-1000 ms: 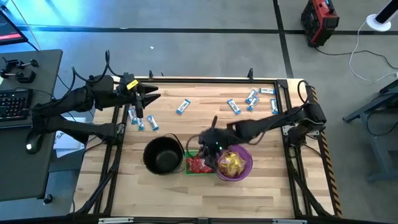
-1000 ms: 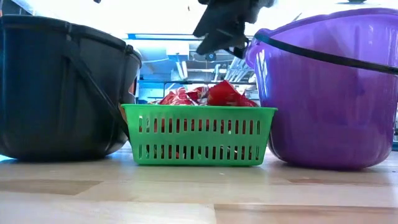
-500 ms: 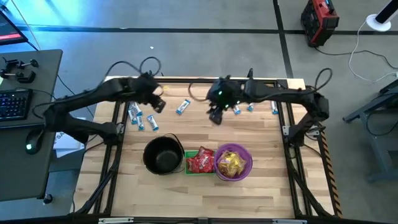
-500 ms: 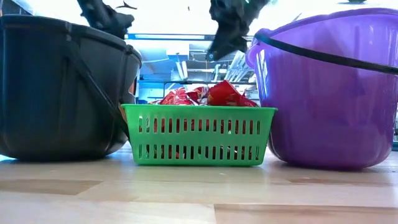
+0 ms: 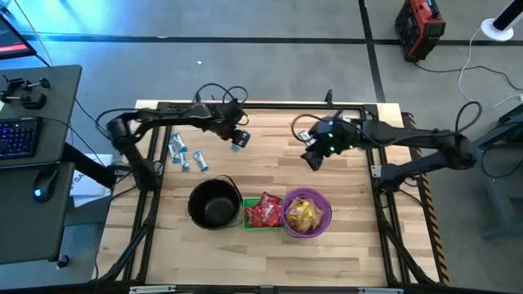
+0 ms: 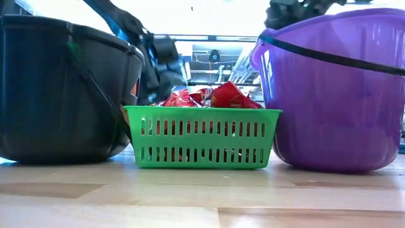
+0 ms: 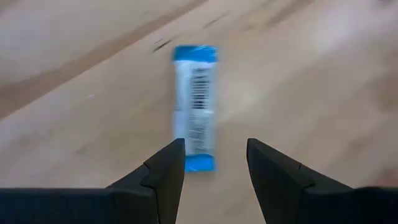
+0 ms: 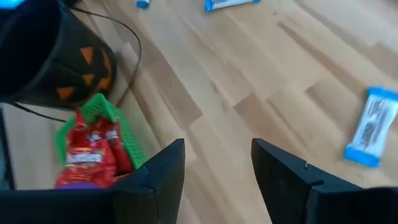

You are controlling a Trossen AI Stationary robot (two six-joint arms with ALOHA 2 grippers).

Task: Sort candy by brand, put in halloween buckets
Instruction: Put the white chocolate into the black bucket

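- The left claw (image 7: 211, 163) hangs low over the table (image 5: 351, 245) with its two fingers spread and nothing between them; it grips nothing.
- Just ahead of its fingertips lies a blue-and-white candy bar (image 7: 195, 106), flat on the wood. Its long axis runs straight away from the claw, so the fingers stand to either side of its narrow width, with its near end just short of the gap between them. By my reading, a short push forward and down would put the bar between the fingers.
- In the high view this same claw (image 5: 236, 133) sits over the back middle of the table, and the bar (image 5: 239, 144) shows just beside it.
- The right claw (image 8: 217, 163) is also spread and empty. In the high view it (image 5: 314, 157) is right of centre, clear of the wood, and well apart from the left claw's bar; the left arm is plainly the nearer one for it.
- A second blue-and-white bar (image 8: 370, 126) lies off to one side of the right claw, not lined up with its gap.
- More such bars (image 5: 181, 153) lie near the left edge.
- At the front stand the black pail (image 5: 214, 203), the green basket (image 6: 201, 145) of red candy (image 6: 209, 97), and the purple bucket (image 5: 307, 214) holding yellow candy. The black pail looks empty, so I judge the blue-and-white bars are meant for it.
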